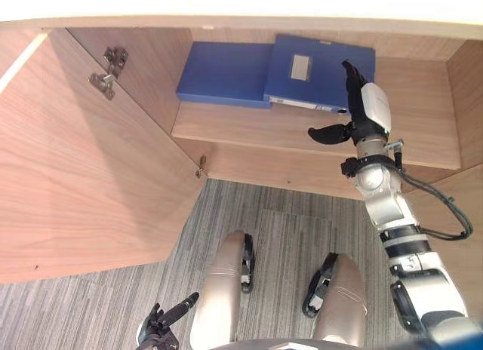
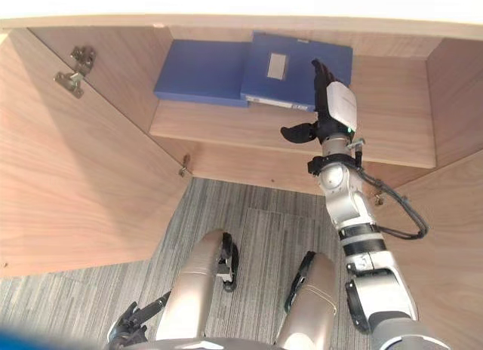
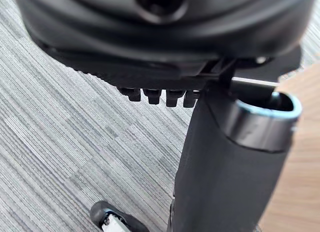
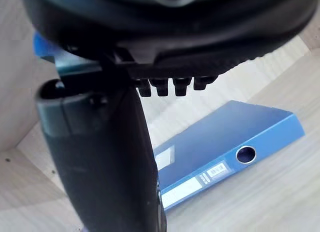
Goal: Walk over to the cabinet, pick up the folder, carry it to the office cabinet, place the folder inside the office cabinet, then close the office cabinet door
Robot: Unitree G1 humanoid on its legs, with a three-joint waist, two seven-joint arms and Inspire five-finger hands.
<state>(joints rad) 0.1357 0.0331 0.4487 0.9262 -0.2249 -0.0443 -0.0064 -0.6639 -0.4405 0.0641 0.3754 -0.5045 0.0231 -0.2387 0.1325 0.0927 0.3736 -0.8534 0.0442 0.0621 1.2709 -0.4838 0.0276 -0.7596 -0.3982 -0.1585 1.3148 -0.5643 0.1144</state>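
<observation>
The folder [image 1: 317, 71] lies flat on the shelf [image 1: 256, 127] inside the open cabinet [image 1: 468, 86], its labelled spine turned toward me. Its left edge rests on a second folder [image 1: 223, 75] of the same blue, so that side sits slightly raised.

I judge it a stiff board binder, light if empty, with a smooth cover that could slide under a loose pinch. The thick spine looks like the best place to take it: thumb under the front edge, fingers flat on top. The raised side by the second folder may give the thumb a way in.

My right robot hand [image 1: 370, 108] hovers just over the folder's near right corner, fingers straight and thumb spread wide to the side. It holds nothing, and the right wrist view shows the folder lying apart from it.

The door [image 1: 83, 176] stands swung wide on my left, its hinges [image 1: 109, 71] bare.

My left robot hand [image 1: 160, 323] hangs low over the carpet [image 1: 279, 229], loosely open and holding nothing.
</observation>
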